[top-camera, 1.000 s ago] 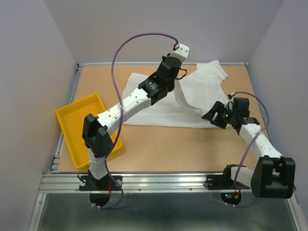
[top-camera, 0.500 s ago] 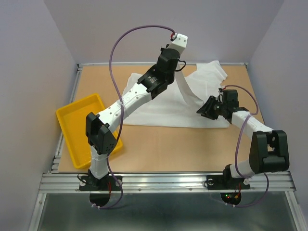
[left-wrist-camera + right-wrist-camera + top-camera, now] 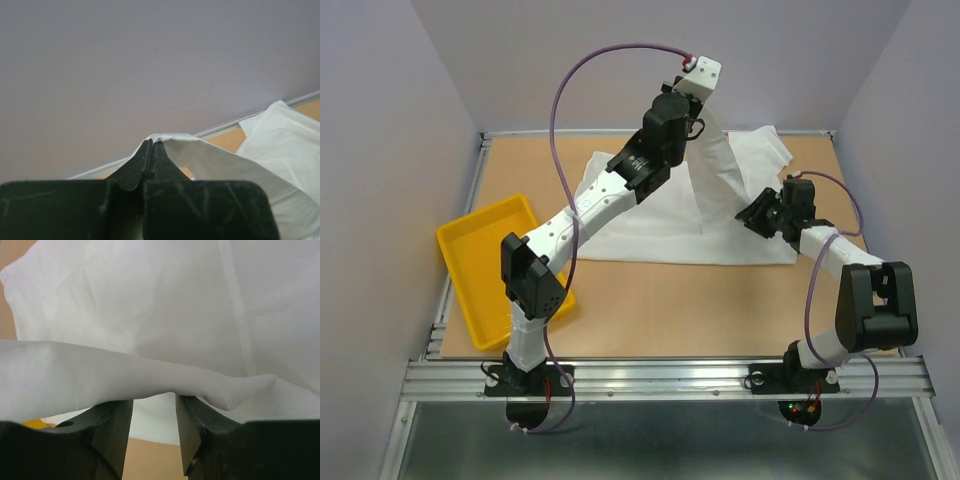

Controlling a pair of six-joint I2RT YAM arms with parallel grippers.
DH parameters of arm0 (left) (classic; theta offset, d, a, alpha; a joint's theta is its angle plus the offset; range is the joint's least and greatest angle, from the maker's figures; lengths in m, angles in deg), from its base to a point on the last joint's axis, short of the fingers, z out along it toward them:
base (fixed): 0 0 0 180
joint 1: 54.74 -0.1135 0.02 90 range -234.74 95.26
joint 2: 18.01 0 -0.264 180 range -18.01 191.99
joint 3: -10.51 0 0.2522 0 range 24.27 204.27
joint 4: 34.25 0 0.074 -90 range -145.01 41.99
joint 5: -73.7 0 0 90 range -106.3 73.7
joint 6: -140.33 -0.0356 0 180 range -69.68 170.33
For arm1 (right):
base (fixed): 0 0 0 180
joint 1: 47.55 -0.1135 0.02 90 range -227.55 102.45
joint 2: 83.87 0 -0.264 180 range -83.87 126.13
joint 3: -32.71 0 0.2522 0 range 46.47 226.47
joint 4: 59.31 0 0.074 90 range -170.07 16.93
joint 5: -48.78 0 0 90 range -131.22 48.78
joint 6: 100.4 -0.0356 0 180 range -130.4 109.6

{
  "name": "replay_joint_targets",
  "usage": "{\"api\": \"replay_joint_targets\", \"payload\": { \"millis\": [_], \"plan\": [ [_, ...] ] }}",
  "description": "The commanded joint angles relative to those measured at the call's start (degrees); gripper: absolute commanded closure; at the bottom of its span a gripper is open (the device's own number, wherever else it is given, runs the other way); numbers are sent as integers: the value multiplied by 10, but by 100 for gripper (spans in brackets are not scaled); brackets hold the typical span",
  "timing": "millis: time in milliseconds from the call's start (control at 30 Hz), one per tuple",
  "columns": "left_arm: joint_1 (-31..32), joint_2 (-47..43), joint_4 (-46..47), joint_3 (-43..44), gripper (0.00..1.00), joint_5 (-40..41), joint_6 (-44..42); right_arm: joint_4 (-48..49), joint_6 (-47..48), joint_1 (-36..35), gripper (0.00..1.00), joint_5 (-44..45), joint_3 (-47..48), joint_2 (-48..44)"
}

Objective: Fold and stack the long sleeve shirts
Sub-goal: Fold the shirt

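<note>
While the left tool [image 3: 152,147] pinches the white shirt [image 3: 660,240] and holds part of it above the tabletop [image 3: 670,300], the half-open right tool [image 3: 154,410] holds nothing, so the thin shirt may slide off.

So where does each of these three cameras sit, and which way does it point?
Top: fixed above and behind, looking down on the table, shirt and tray; left arm and right arm show.
Left wrist: held high, facing the back wall; the left gripper, shut, pinches a shirt edge.
Right wrist: low, facing the shirt; the right gripper, open, shows with a fold across its tips.
Shared: all three see the shirt.
</note>
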Motion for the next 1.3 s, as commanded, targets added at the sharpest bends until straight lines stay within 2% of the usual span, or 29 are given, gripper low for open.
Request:
{"api": "replay_joint_targets", "payload": {
  "millis": [0,133,200,333,800,1100,1267],
  "plan": [
    [1,9,40,29,100,4,-29,60,25,0,55,-51,7,-34],
    [1,-7,30,-31,100,-17,-16,35,68,6,49,16,-12,-109],
    [0,-18,28,-64,100,-19,-7,-10,87,15,45,50,-14,-130],
    [0,-28,22,-99,100,-21,8,-37,97,38,39,94,-15,-121],
    [0,-27,14,-116,100,7,8,-53,72,49,39,164,-66,-42],
    [1,-45,15,-151,100,9,23,-53,96,49,42,119,-40,-54],
    [0,-57,14,-187,100,10,37,-53,124,49,46,131,-11,-28]
  ]
}}
